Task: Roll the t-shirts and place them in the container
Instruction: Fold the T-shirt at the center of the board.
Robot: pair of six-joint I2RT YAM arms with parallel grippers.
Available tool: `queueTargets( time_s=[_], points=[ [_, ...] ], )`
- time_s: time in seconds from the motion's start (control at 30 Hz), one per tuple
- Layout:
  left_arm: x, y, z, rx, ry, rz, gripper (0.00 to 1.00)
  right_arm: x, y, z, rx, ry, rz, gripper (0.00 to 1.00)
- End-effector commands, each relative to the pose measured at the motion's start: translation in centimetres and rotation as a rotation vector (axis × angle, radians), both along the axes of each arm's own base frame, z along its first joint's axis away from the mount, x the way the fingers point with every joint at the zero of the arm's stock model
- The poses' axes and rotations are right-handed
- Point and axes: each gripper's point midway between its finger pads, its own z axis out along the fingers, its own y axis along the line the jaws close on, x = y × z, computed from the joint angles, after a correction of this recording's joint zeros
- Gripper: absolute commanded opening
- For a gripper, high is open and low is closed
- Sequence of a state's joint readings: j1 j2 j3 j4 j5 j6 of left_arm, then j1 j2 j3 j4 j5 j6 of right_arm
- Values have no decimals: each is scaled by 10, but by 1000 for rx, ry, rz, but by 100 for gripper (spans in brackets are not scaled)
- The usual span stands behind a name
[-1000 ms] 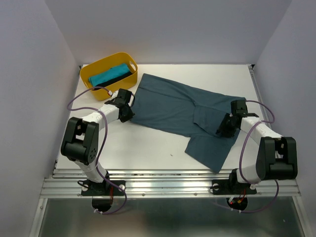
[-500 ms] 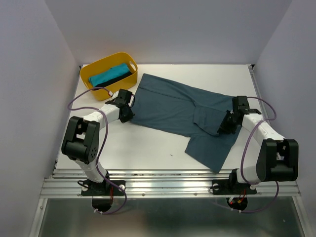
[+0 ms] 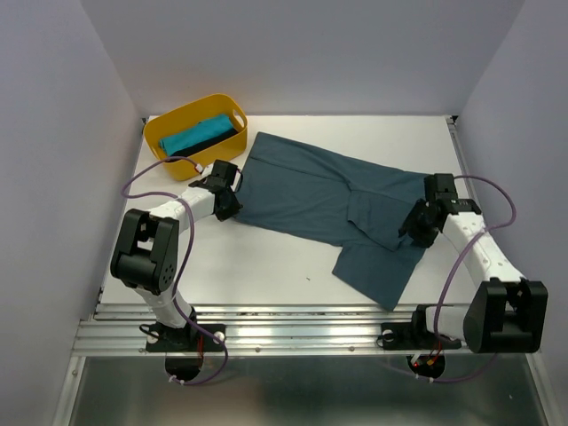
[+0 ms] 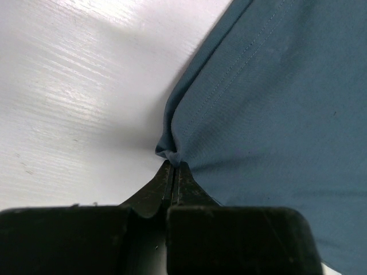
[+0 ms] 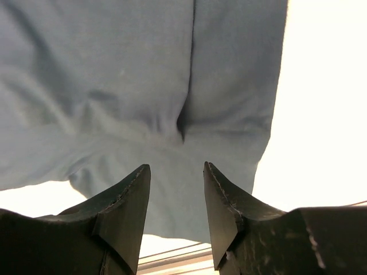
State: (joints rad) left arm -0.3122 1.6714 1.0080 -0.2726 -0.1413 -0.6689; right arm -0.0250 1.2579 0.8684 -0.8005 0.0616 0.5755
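Slate-blue t-shirt (image 3: pixel 311 186) lies spread flat over mid tabletop (image 3: pixel 266 266). It runs from nr the far-left corner diag. twd the right edge, w/ one flap reaching twd the near edge, right of centre. Some creases and a folded-over seam show on its right part. Left claw (image 3: pixel 228 203) sits low at the shirt's left edge. In the wrist view its fingertips (image 4: pixel 165 186) are pinched tight together on a small bunched bit of the hem, cloth puckered right at the tips, bare white tabletop to one side. Right claw (image 3: pixel 415 229) is over the shirt's right end, nr the right edge of the tabletop. Its fingers (image 5: pixel 129 197) stand partway apart, a narrow-ish gap w/ nothing btw them and blue cloth w/ a dark crease below. Can't tell if the tips touch the fabric. Yellow tub (image 3: pixel 191 108) stands in the far-left corner, near the shirt's far-left end. Inside it the turquoise t-shirt (image 3: pixel 188 136) and black t-shirt (image 3: pixel 213 143) lie folded side by side, touching, black one on the near side.
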Motion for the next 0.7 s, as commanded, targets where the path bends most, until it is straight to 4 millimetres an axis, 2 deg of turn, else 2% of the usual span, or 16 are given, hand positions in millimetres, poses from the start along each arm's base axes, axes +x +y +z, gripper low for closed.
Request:
queueTargets(
  time_s=[0.0,0.03,0.07,0.13,0.23,0.33,0.4,0.47,0.6,0.67],
  points=[
    [0,2,7,7,-13,-4,0,-14,2,17,21,-24,-55,47],
    [-1,4,7,15,-10,-7,0,-16,9,21,59,-20,-53,47],
    [0,5,9,20,-13,-4,0,-19,29,29,129,-12,-6,47],
    [-1,6,10,22,-17,2,0,-25,47,36,177,-15,-13,47],
    [0,3,10,10,-19,0,0,-45,71,30,229,11,-12,48],
    [-1,4,10,10,-20,6,0,-68,78,8,245,62,-63,48],
    [-1,5,11,11,-21,9,0,-79,74,0,232,83,-96,48],
    [0,6,13,15,-27,12,0,-84,65,-4,190,98,-139,49],
    [2,5,16,5,-38,22,0,-85,65,-6,218,62,-191,49],
    [5,2,18,-7,-46,22,0,-92,64,-17,206,98,-199,49]
  ],
)
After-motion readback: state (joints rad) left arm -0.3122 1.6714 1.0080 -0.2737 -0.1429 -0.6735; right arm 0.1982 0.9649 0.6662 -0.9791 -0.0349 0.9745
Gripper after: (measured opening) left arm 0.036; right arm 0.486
